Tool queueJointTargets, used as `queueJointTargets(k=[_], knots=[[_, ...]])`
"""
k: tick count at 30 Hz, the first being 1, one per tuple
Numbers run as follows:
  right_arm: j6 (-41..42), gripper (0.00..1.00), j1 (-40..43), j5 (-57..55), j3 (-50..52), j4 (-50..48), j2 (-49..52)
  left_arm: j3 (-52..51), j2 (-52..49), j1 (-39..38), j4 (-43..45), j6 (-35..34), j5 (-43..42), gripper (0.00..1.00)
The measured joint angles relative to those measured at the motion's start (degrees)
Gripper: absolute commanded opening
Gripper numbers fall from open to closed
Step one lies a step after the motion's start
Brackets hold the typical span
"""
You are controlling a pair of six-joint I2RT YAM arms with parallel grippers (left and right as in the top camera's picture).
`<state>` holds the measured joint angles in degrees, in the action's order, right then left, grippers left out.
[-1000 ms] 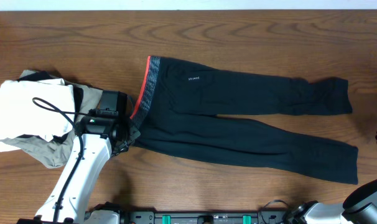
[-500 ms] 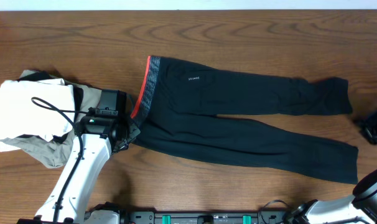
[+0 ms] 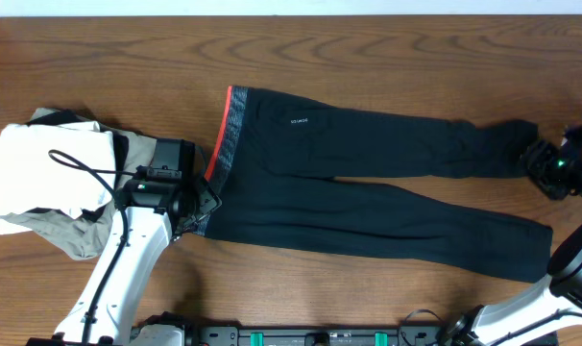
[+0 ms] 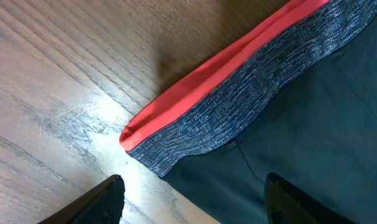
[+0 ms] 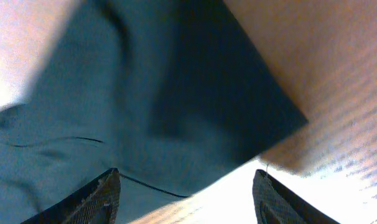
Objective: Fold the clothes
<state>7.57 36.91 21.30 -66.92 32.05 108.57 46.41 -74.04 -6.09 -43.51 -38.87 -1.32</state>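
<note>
The clothes, long black leggings (image 3: 368, 183), lie flat on the wooden table with both legs pointing right. The grey waistband (image 3: 231, 130) with its coral-red trim is at the left, next to a small white logo (image 3: 300, 121). My left gripper (image 3: 203, 204) is at the waistband's lower corner (image 4: 176, 134), open, with the fabric lying between and beyond its fingers (image 4: 107, 199). Over the cuff of the upper leg (image 3: 517, 144) my right gripper (image 3: 548, 161) is open too. In the right wrist view that cuff corner (image 5: 238, 118) lies above the gripper (image 5: 185, 193), with nothing clamped.
A folded white garment (image 3: 41, 168) lies on an olive-grey one (image 3: 75, 235) at the left edge, just behind my left arm (image 3: 128, 259). A black cable (image 3: 84, 171) loops over the pile. The table's far edge (image 3: 291, 13) runs along the top.
Both grippers have gone from shut to open. The right arm has come in from the table's right edge to the upper leg's cuff. The left arm has stayed at the waistband corner.
</note>
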Motion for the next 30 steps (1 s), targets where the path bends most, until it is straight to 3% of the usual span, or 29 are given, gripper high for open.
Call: queueJointTargets(k=[5, 9, 15, 19, 27, 30], knots=[[0.26, 0.72, 0.20, -1.25, 0.02, 2.45, -1.46, 0.00, 0.00, 0.00, -1.55, 0.28, 0.00, 0.73], [0.59, 0.73, 0.17, -1.97, 0.02, 6.40, -10.05, 0.00, -0.02, 0.00, -3.02, 1.11, 0.02, 0.74], [2.60, 0.73, 0.17, -6.47, -0.55, 24.06, -29.00, -0.17, 0.00, 0.00, -6.78, 1.38, 0.02, 0.82], [3.76, 0.74, 0.20, -9.51, -0.52, 33.33, -35.30, -2.58, 0.00, 0.00, -7.43, 0.72, 0.02, 0.85], [4.13, 0.72, 0.17, -11.23, -0.52, 41.07, -38.21, -9.07, -0.13, 0.00, 3.54, -0.15, -0.15, 0.86], [4.13, 0.71, 0.17, -11.65, -0.52, 41.66, -38.21, -10.49, -0.35, 0.00, 7.96, -0.28, -1.53, 0.82]])
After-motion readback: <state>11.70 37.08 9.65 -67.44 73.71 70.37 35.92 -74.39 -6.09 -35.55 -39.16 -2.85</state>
